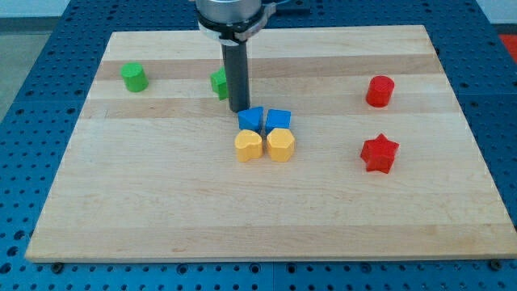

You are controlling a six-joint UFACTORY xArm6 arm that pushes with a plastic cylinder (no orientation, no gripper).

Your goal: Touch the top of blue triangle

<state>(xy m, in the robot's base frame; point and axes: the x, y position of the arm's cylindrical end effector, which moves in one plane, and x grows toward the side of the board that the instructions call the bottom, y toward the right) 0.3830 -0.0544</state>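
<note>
Two blue blocks sit side by side near the board's middle: the left one (251, 119) looks like the blue triangle, the right one (279, 120) is squarer. My tip (239, 109) stands just above and left of the left blue block, close to its upper left edge; I cannot tell whether it touches. A yellow heart-like block (249, 146) and a yellow hexagon-like block (280, 145) lie right below the blue pair, touching them.
A green block (219, 82) is partly hidden behind the rod. Another green block (134, 78) sits at the upper left. A red cylinder-like block (379, 91) and a red star (379, 153) lie at the right. The wooden board (145, 202) rests on a blue perforated table.
</note>
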